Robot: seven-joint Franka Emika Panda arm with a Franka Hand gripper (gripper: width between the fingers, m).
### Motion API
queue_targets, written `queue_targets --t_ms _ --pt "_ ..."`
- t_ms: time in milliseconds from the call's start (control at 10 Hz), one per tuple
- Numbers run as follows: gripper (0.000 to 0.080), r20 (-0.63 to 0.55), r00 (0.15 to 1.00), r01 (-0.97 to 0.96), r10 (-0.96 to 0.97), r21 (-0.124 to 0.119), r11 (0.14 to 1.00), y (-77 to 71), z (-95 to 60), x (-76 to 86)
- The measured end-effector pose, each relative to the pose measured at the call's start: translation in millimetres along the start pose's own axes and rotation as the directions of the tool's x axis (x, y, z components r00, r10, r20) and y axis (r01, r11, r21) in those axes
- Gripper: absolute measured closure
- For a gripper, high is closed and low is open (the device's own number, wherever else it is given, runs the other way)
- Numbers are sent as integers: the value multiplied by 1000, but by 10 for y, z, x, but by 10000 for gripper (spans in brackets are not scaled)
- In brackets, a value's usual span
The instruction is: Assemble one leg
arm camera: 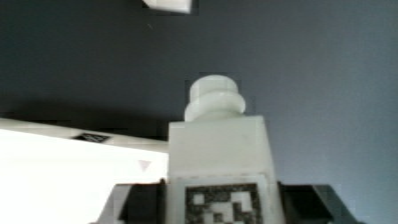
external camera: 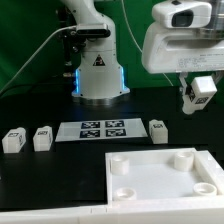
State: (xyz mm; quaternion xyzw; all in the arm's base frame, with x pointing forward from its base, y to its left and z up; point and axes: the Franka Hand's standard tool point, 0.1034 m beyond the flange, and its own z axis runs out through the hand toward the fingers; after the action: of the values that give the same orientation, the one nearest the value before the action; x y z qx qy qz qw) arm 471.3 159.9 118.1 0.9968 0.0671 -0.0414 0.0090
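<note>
Aloft, the tool [external camera: 200,98] clamps one white leg [arm camera: 222,150].

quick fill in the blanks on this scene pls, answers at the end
1. The gripper is shut on one ____ in the air.
2. The legs lying loose on the table number ____.
3. Every round socket of the white panel is ____.
Missing words: leg; three; empty.
</note>
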Motion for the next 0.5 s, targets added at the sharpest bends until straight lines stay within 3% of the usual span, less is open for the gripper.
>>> queue_targets --t_ms 300,400,500 --pt "509 -280 960 5 15 73 997 -115 -1 25" --pt "509 -295 956 12 12 78 997 -122 24 -7" --pt "509 -282 959 35 -16 62 997 -67 -13 38"
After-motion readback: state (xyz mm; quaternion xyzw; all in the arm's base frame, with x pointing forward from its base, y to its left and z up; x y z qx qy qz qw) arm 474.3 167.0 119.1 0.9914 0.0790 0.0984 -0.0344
